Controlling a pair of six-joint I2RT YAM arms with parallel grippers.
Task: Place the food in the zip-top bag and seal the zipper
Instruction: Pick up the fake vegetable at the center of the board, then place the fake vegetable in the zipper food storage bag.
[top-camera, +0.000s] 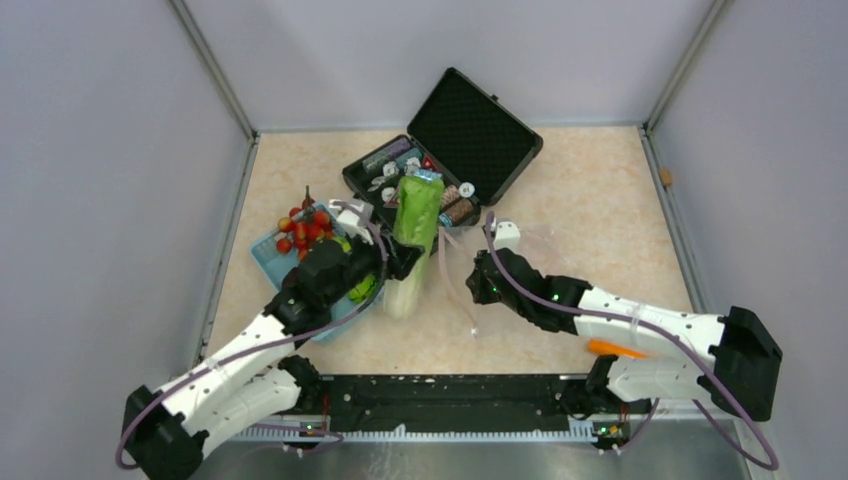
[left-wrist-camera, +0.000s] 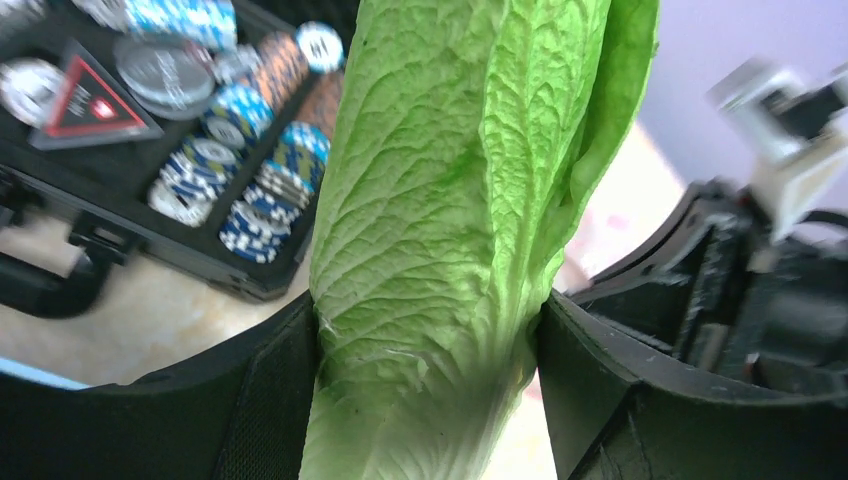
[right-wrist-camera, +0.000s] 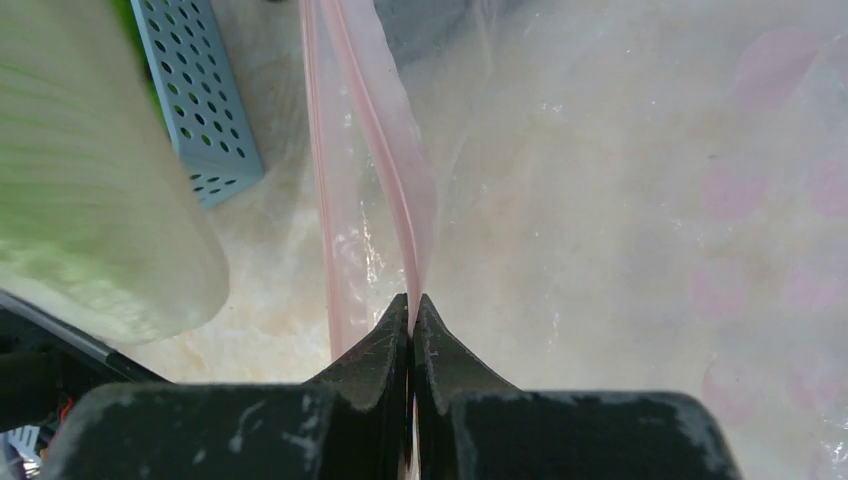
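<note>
Left of frame, one blue basket (top-camera: 262, 252) holds a cherry-tomato cluster (top-camera: 305, 228), too tight to count. At centre, the left gripper (top-camera: 405, 262) clamps one white-green long vegetable (top-camera: 415, 215). Right of it, the right gripper (right-wrist-camera: 411, 310) pinches the zipper (right-wrist-camera: 385, 150) of the one zip-top bag (right-wrist-camera: 620, 200). The mouth looks narrow, so the leaves could snag.

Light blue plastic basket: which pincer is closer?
Left. The left pincer holds the long green-white leafy vegetable beside the basket; the right pincer pinches the pink bag strip, farther away.
</note>
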